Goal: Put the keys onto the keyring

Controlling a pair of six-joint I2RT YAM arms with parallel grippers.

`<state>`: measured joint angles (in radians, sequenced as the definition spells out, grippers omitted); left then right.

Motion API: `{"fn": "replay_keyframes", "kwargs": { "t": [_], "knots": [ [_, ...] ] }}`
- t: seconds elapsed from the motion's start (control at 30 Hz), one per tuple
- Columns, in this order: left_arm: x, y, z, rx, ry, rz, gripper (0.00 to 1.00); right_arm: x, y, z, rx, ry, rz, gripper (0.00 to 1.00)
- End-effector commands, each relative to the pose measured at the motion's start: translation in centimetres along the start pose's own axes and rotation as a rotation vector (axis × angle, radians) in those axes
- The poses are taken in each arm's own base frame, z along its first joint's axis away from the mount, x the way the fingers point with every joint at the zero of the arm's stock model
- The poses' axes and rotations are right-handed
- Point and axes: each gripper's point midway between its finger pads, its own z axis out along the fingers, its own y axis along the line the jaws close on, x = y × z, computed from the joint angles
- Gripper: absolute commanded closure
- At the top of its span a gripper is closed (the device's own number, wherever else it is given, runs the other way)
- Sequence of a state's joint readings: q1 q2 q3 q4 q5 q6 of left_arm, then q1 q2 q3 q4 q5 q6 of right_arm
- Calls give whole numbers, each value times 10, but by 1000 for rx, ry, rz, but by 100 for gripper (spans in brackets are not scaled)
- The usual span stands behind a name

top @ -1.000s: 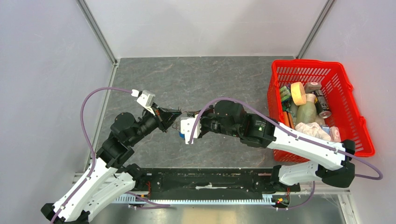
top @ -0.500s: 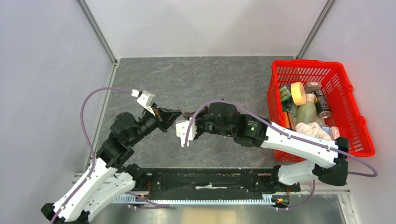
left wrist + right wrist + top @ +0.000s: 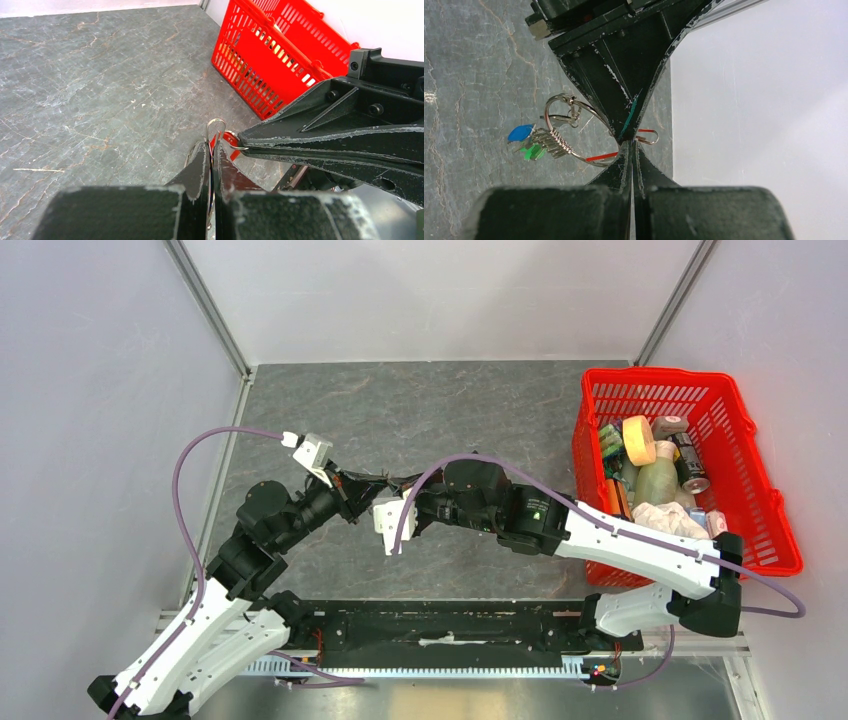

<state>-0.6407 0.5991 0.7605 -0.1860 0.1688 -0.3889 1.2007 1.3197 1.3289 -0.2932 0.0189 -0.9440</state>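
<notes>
My left gripper (image 3: pixel 212 146) is shut on the thin silver keyring (image 3: pixel 216 121), whose wire loop sticks out past the fingertips. My right gripper (image 3: pixel 631 145) is shut on the red key (image 3: pixel 230 139) and holds it tip to tip against the left gripper (image 3: pixel 626 132). In the right wrist view the keyring (image 3: pixel 556 142) carries a stack of small metal loops, with a blue key (image 3: pixel 520 132) and a green key (image 3: pixel 531 152) hanging on it. In the top view the left gripper (image 3: pixel 372 483) and the right gripper (image 3: pixel 398 484) meet above the grey table's middle; the keys are too small to see there.
A red basket (image 3: pixel 680 380) full of assorted items stands at the right side of the table and also shows in the left wrist view (image 3: pixel 270 55). White walls close in the table. A black rail runs along the near edge (image 3: pixel 450 625).
My right arm has shifted left, bringing its gripper closer against the left gripper. The left arm has stayed almost still.
</notes>
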Motion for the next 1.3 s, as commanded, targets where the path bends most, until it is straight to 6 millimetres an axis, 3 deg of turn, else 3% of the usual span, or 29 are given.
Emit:
{"fn": "replay_keyframes", "kwargs": {
  "t": [0.0, 0.63, 1.27],
  "knots": [
    [-32, -18, -6, 58, -83, 8, 98, -6, -10, 2, 47, -22, -29, 100],
    [-33, -22, -7, 75, -85, 11, 98, -3, -16, 9, 88, -8, -25, 100],
    [-35, -30, -10, 120, -92, 18, 98, -2, -42, 5, 225, -3, -26, 100]
  ]
}}
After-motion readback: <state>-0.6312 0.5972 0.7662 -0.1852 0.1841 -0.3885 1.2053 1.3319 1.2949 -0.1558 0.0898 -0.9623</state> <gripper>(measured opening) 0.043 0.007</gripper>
